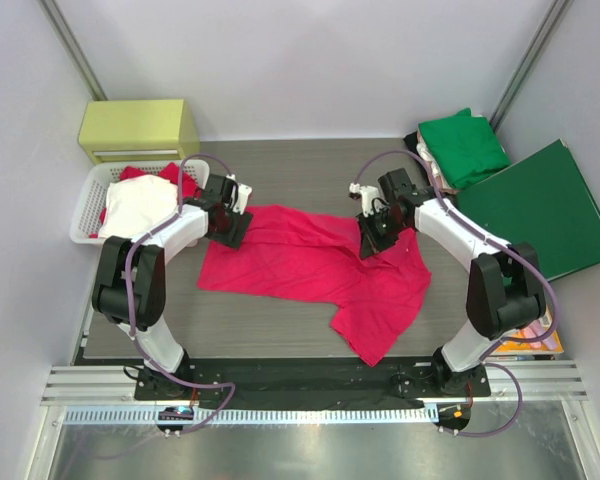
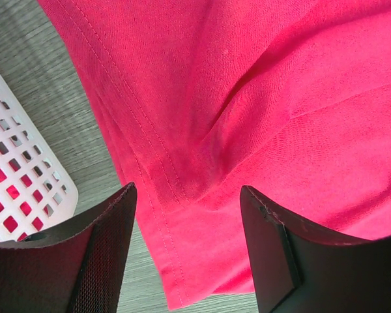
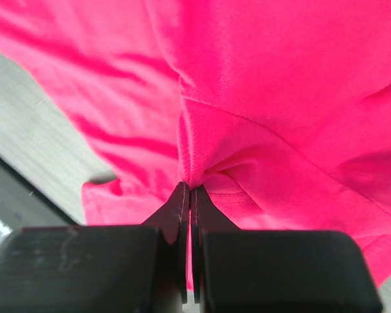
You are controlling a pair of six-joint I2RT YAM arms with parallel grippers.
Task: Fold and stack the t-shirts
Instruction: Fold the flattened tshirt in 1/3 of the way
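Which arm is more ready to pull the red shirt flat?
The right one. The right gripper is pinched shut on a fold of the red shirt. The left gripper hangs open over the shirt's edge, gripping nothing yet.

- A robot lab work cell: the left arm (image 1: 140, 290) and right arm (image 1: 490, 285) stand bolted to an aluminium rail (image 1: 310, 392) at the near edge of a grey wood-grain tabletop (image 1: 300, 170).
- Plain white panels (image 1: 310, 60) and metal struts (image 1: 72, 45) close it in.
- Purple cables (image 1: 128, 270) run loose along the arms.
- Staged props: a white plastic basket (image 1: 83, 215), a yellow-green drawer box (image 1: 140, 128), a dark-green folder (image 1: 545, 205) and a pinkish-red t-shirt (image 1: 300, 262).
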